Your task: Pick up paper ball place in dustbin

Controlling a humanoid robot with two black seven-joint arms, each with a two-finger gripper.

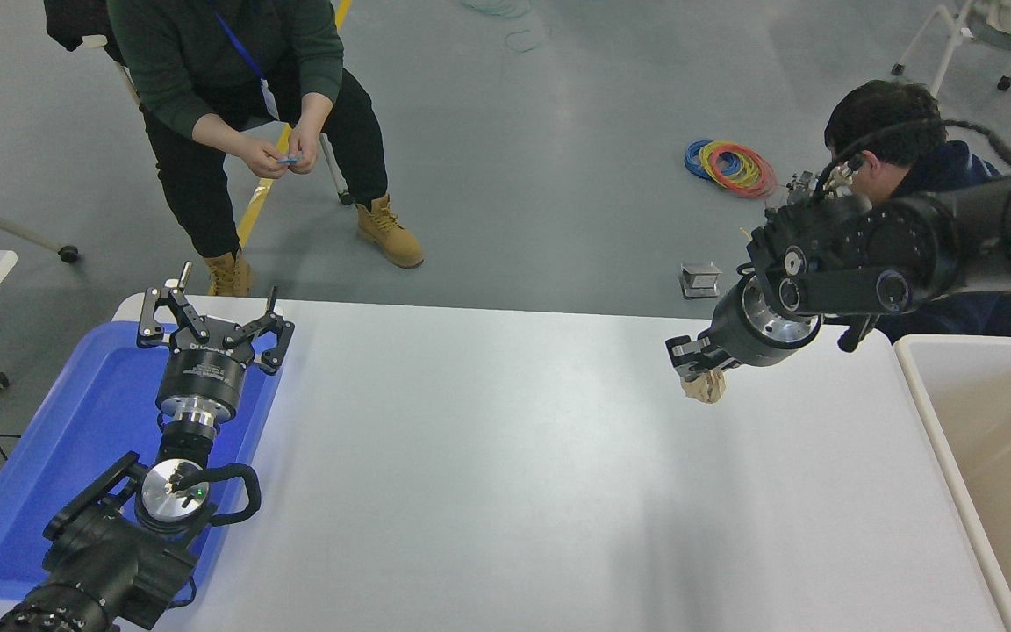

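Observation:
My right gripper (695, 367) is shut on the tan-brown paper ball (706, 386) and holds it in the air, well above the white table's far right part. The ball hangs just below the fingers. The dustbin (935, 412), with a white rounded rim and beige inside, stands off the table's right edge, to the right of the held ball. My left gripper (211, 323) is open and parked at the lower left, over the blue tray.
A shallow blue tray (58, 456) lies at the table's left end. One person (242, 96) sits past the far left edge; another (909, 149) crouches on the floor behind my right arm, near coiled cables (731, 167).

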